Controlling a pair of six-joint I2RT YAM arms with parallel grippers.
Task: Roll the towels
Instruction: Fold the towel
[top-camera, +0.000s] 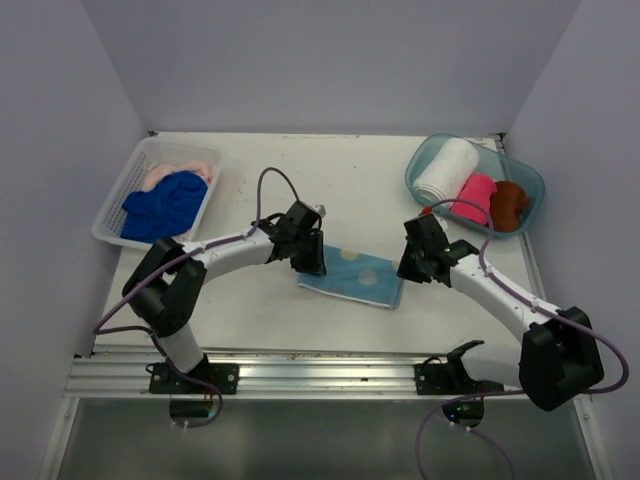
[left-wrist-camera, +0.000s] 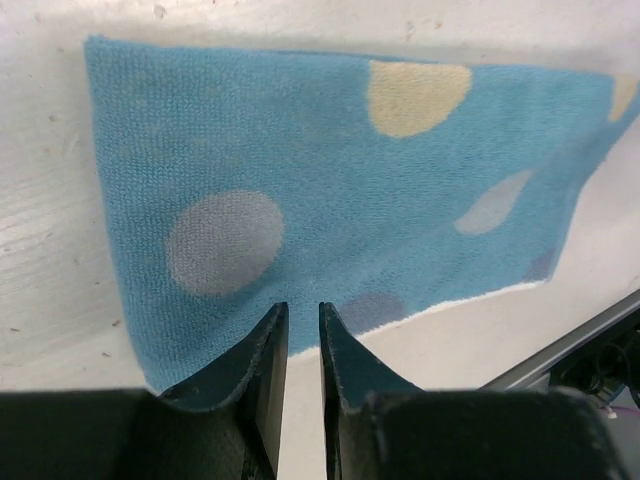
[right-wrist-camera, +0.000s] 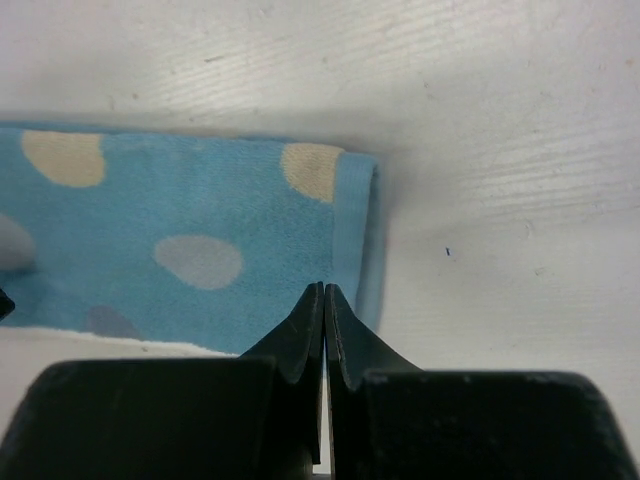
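While a royal blue terry towel (top-camera: 165, 205) and a pale peach towel (top-camera: 175, 172) sit heaped in the white plastic lattice basket (top-camera: 112, 215), the left end effector (left-wrist-camera: 303, 310) hovers at the near edge of the spotted light blue towel (top-camera: 355, 275). Its fingers are narrowly apart, and I cannot tell whether it grips. That towel lies flat mid-tabletop (top-camera: 260, 310). The right end effector (right-wrist-camera: 323, 290), clenched empty, overhangs its right edge.

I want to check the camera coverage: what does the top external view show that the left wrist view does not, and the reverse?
Only the top view: the basket holding the royal blue towel and peach towel, the tub holding the white towel, pink towel and brown towel, and the right pincer. Only the left wrist view: the narrow gap in the left pincer. Both: the light blue towel, flat on the table.
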